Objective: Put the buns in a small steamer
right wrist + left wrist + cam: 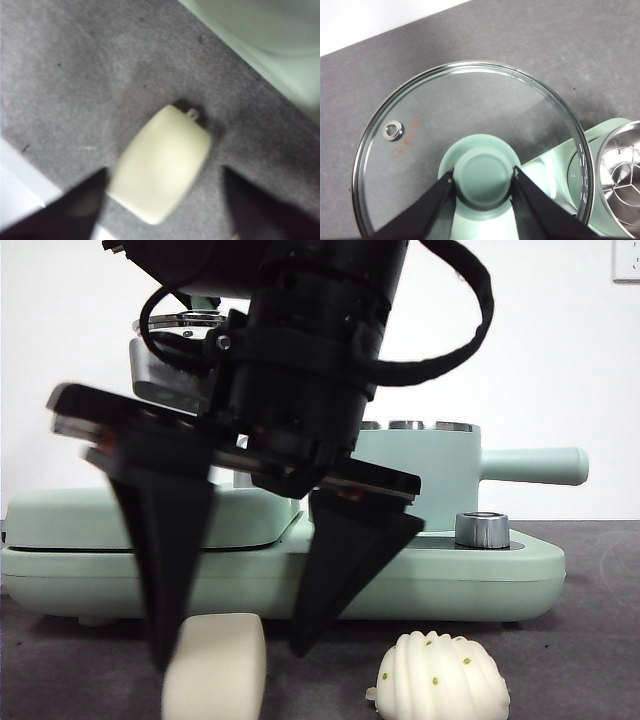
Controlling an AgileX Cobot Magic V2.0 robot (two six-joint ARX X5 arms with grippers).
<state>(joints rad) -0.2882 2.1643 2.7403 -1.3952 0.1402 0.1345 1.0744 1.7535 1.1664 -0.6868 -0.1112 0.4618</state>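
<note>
The smooth bun [215,668] [160,162] lies on the grey table near the front. My right gripper [232,655] [165,170] hangs over it, open, with one jaw on each side and neither touching it. To its right sits the ridged bun [440,677] with green specks. Behind stands the small steamer [425,470] [620,175], uncovered, with a steel rack showing inside. My left gripper [483,172] is shut on the green knob [482,182] of the glass lid [445,115] [182,322] and holds it raised to the steamer's side.
A flat green lidded griddle [150,520] sits left of the steamer on the same mint-green base [500,575], which has a steel dial [482,530]. The steamer's long handle [535,465] points right. A table edge shows close to the smooth bun in the right wrist view.
</note>
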